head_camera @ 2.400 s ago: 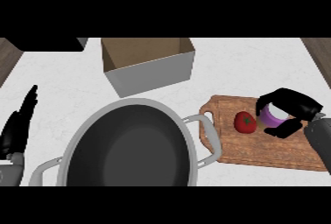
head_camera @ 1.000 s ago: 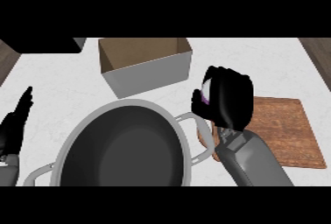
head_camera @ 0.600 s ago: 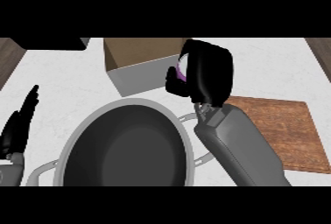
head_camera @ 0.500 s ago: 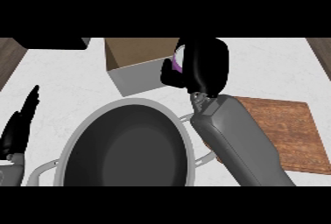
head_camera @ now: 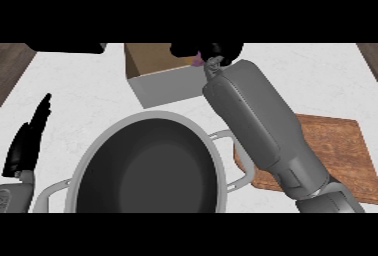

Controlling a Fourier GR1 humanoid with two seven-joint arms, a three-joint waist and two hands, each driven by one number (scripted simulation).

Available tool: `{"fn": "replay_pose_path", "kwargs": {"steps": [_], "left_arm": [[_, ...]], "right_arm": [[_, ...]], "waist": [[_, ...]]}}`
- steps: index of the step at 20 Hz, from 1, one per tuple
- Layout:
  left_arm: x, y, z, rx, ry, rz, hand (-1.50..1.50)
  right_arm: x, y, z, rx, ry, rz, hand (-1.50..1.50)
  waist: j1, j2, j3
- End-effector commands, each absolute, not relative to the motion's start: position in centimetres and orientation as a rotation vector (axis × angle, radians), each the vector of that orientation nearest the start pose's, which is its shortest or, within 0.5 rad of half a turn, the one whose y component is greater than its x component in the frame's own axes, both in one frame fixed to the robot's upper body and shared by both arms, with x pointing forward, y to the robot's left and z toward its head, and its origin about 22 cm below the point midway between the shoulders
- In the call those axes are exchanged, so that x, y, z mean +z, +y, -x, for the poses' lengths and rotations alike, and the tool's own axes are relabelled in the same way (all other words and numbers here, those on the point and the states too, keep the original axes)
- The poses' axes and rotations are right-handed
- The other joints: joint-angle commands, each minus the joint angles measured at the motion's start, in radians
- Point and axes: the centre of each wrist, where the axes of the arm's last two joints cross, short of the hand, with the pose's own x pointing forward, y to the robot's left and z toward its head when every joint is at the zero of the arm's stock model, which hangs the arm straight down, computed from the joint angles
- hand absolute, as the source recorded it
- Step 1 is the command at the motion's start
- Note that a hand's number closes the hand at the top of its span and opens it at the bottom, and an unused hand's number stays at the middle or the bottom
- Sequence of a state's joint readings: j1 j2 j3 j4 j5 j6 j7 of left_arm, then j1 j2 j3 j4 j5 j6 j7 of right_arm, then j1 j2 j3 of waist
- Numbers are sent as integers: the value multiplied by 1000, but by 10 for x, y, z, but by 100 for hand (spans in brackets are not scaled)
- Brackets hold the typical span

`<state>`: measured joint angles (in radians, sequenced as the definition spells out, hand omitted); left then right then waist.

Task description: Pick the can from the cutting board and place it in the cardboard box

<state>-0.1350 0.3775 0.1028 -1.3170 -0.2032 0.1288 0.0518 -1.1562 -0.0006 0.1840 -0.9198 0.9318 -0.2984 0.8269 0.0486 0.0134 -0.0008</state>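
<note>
holding the can (head_camera: pixel 197 61) above the right rim of the cardboard box (head_camera: pixel 168 87) at the counter's (head_camera: pixel 81 85) far edge, my right hand (head_camera: pixel 214 50) is curled round it. placing step, i judge: next i shift inward, lower, uncurl. my left hand (head_camera: pixel 26 145) rests straight-fingered at the left edge.

A pale white desk (head_camera: pixel 88 85) with faint grey marbling fills nearly the whole view, its surface smooth and matte. At the upper left corner a strip of dark brown wood-grain floor (head_camera: pixel 13 60) shows past the desk's slanting edge, and a smaller wedge of the same wood (head_camera: pixel 368 50) shows at the upper right. A black shape (head_camera: pixel 66 47), cut off by the top edge, sits at the far left. Light falls evenly; shadows on the stone are faint and soft-edged.
</note>
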Motion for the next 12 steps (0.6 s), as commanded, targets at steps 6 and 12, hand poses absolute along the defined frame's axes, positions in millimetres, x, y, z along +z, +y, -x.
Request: {"fn": "replay_pose_path", "kwargs": {"steps": [6,12], "left_arm": [[19,331,-283,-268,-1414,-625,0],[31,324,-296,-267,-1443,-589,0]], "right_arm": [[184,-35,-445,452,-1452,1000,150],[161,-43,-453,389,-1362,1072,150]], "waist": [[26,15,0],[51,31,-1]]}}
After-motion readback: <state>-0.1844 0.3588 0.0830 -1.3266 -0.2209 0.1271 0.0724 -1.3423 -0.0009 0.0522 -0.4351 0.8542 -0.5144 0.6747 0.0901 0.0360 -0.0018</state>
